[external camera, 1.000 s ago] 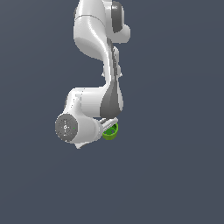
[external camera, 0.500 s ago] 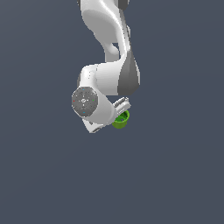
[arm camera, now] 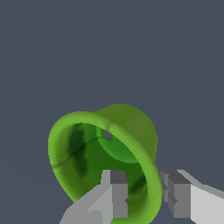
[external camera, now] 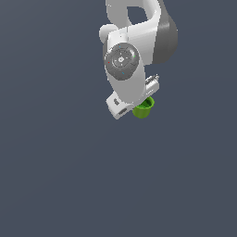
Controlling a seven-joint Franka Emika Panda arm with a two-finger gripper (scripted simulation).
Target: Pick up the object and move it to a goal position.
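Arm: white Panda arm (external camera: 134,41) reaches down from the exterior view's top.
Gripper (arm camera: 144,194): clamped on the cup's wall, 1 finger (arm camera: 114,192) inside, 1 outside.
Green cup (external camera: 143,109): held aloft, tilted, mouth toward the wrist camera.
Writing: none legible.

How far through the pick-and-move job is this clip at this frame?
Done: the pick. The end effector has one finger inside the green cup and the other outside, clamped on its wall. In hand: the cup hangs under the arm in the exterior view. Left: the delivery; no goal marker shows, so the remaining distance is unknown.
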